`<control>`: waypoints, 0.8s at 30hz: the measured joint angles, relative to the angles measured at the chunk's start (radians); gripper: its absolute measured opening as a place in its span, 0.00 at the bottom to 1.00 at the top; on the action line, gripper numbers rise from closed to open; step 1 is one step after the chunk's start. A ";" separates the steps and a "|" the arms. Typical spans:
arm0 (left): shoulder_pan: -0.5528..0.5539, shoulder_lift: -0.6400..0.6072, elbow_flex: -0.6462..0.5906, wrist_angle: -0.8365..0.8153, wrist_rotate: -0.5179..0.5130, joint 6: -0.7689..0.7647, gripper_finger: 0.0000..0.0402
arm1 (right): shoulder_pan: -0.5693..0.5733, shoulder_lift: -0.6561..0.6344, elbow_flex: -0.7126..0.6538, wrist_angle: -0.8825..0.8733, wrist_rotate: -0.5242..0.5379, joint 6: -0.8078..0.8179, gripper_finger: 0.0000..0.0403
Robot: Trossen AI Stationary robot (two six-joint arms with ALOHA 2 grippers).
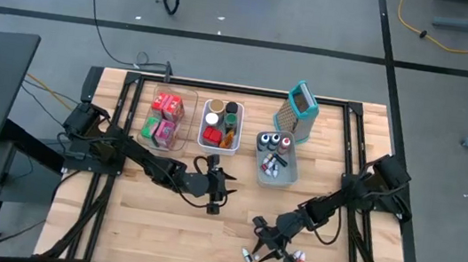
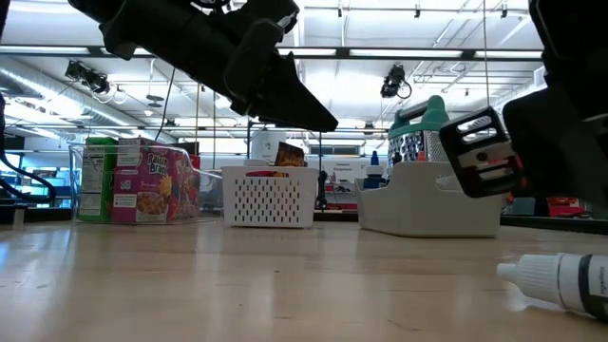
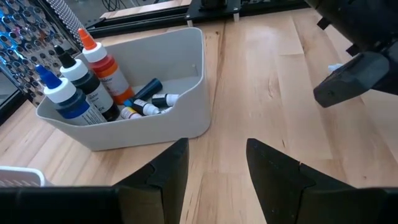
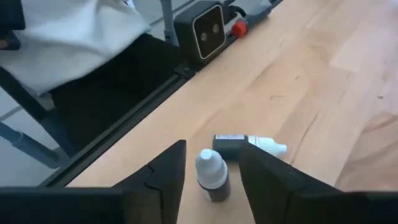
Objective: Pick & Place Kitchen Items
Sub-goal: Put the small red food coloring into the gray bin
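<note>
Bare table [image 1: 160, 220] before the bins [image 1: 276, 167]; grater [image 1: 299, 112] behind.

Table [image 1: 160, 220]: pale blond wood planks, black frame rails around it. Both arms black.

Grey bin [image 3: 186, 93]: light grey, plain. Inside it: bottle with orange body and orange tip [image 3: 99, 59], bottle with white cap over black body [image 3: 81, 78], bottle with blue tip, white cap and dark blue body [image 3: 65, 99].

Left of the grey bin, white bin [image 2: 269, 198]: white with a grid of slots.

Further left, cereal boxes [image 2: 152, 195]: pink and red print.

Behind the grey bin, grater [image 1: 297, 112]: perforated metal, teal top.

Near the table's front edge: small bottle [image 4: 212, 176], white cap, dark body; lying bottle [image 4: 249, 145], black with white tip.
</note>
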 joint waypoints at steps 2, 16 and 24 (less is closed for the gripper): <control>0.000 0.000 0.000 0.000 0.000 -0.001 0.43 | 0.001 0.004 0.000 0.007 0.001 -0.008 0.36; 0.000 0.000 0.000 0.000 0.000 -0.002 0.43 | 0.000 0.005 0.000 0.023 -0.001 -0.012 0.15; 0.000 0.000 0.000 0.000 0.001 -0.002 0.43 | -0.004 -0.001 0.001 0.029 -0.001 -0.074 0.03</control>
